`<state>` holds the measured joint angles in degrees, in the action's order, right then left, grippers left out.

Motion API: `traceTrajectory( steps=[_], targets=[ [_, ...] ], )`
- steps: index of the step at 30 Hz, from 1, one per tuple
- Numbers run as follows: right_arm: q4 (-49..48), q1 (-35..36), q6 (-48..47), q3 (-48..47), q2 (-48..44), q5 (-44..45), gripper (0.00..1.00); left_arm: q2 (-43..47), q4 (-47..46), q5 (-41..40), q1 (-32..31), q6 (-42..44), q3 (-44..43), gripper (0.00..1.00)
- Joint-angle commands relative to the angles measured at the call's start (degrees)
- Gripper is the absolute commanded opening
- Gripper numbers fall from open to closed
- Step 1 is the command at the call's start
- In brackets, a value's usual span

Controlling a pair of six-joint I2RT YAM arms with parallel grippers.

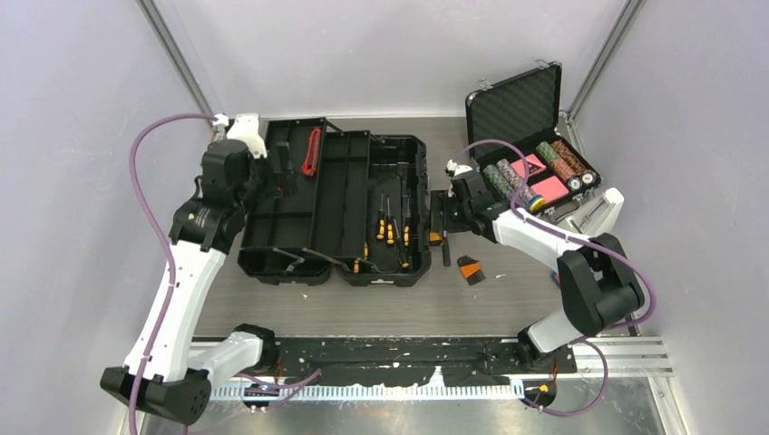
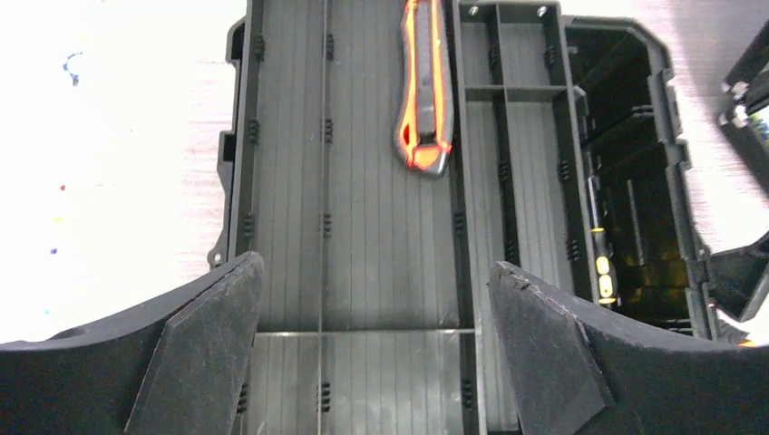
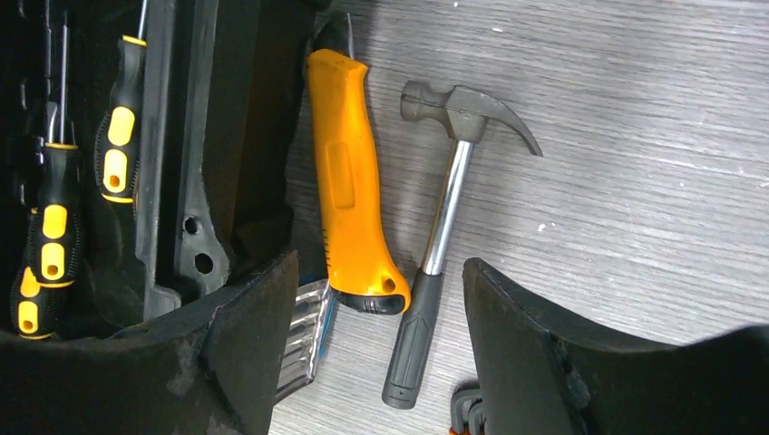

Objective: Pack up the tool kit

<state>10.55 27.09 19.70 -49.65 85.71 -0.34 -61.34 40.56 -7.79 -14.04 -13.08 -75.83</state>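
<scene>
The black tool kit box (image 1: 272, 268) lies opened flat at the table's centre-left. A red-and-black utility knife (image 2: 423, 91) rests in its ribbed left half (image 2: 290, 181). Several yellow-and-black screwdrivers (image 1: 390, 231) lie in the right half. My left gripper (image 2: 374, 267) hangs open over the ribbed half, near the knife, holding nothing. My right gripper (image 3: 379, 265) is open just above the table by the box's right wall (image 3: 195, 181). Below it lie an orange-handled tool (image 3: 349, 181) and a small hammer (image 3: 453, 181), whose grip ends sit between the fingers, untouched.
A foam-lined black case of poker chips (image 1: 535, 154) stands open at the back right. An orange-and-black item (image 1: 469, 267) lies on the table in front of the hammer. A ribbed metal piece (image 3: 304, 335) shows beside my right gripper's left finger.
</scene>
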Motion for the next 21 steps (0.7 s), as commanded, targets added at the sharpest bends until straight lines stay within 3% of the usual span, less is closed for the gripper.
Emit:
traceTrajectory(
  steps=[1, 6, 12, 21],
  targets=[
    [-4.31, 2.0, -1.95, -6.52, 3.11, -4.27, 0.72, 4.25, -3.77, -3.67, 0.42, 1.5, 5.97, 0.94],
    [-1.13, 5.73, -4.78, -12.32, 7.63, -3.08, 0.72, 6.75, -7.1, -8.19, 0.38, 2.5, 10.02, 0.95],
    [2.95, 7.25, -6.96, -16.83, 11.63, 5.43, 0.71, 7.97, -7.4, -8.48, 0.42, 2.71, 11.08, 0.96],
    [6.55, 7.26, -9.06, -21.22, 19.1, 10.29, 0.59, 9.08, -7.96, -8.75, 0.42, 2.89, 11.6, 0.96]
  ],
)
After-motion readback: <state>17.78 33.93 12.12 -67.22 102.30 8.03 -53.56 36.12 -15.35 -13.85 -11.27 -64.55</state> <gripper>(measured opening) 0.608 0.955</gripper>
